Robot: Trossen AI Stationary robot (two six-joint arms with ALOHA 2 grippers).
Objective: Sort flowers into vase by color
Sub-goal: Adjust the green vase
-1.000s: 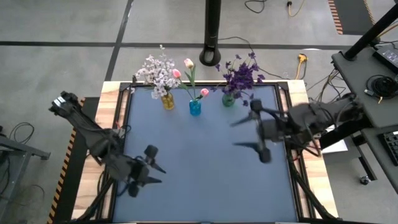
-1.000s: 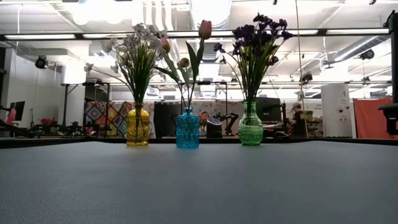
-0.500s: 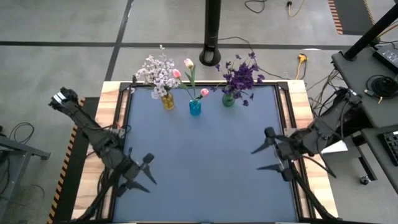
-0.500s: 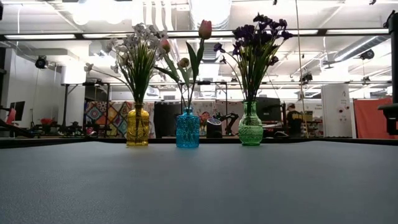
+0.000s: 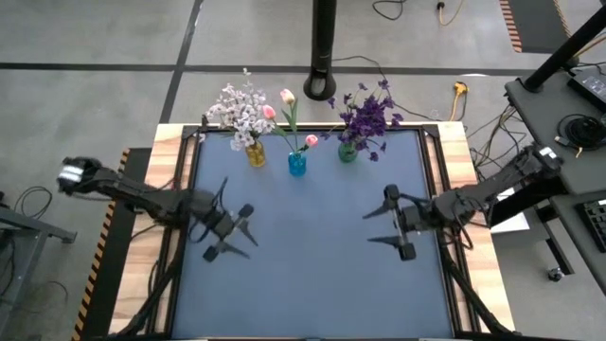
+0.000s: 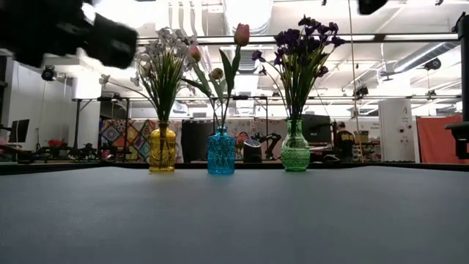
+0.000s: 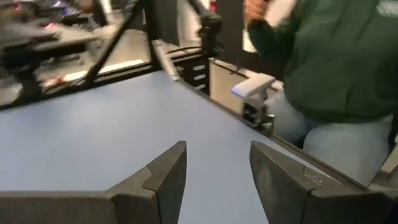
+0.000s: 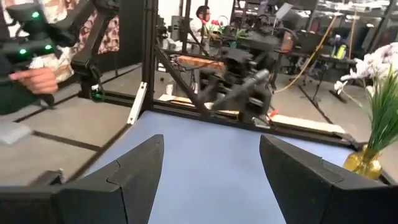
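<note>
Three vases stand in a row at the table's far edge. The yellow vase [image 5: 256, 154] [image 6: 162, 149] holds white-lavender sprigs [image 5: 239, 109]. The blue vase [image 5: 297, 164] [image 6: 220, 152] holds pink tulip buds [image 5: 287, 96]. The green vase [image 5: 347, 152] [image 6: 294, 147] holds dark purple blooms [image 5: 367, 116]. All stems stand upright in the vase necks. My left gripper [image 5: 233, 231] [image 7: 214, 165] hovers open over the table's left middle. My right gripper [image 5: 394, 222] [image 8: 211, 155] hovers open over the right middle. Both hold nothing.
The blue-grey mat [image 5: 308, 256] is bare between the grippers and the vases. A black pole base [image 5: 322, 85] stands beyond the far edge. A person in a green top [image 7: 329, 62] stands by the table, seen in the left wrist view.
Both arms have swung about above the table. My left gripper moved down and slightly toward the table's far edge. My right gripper drew back toward the right edge, then came back inward toward the middle. The vases and flowers have stayed still.
</note>
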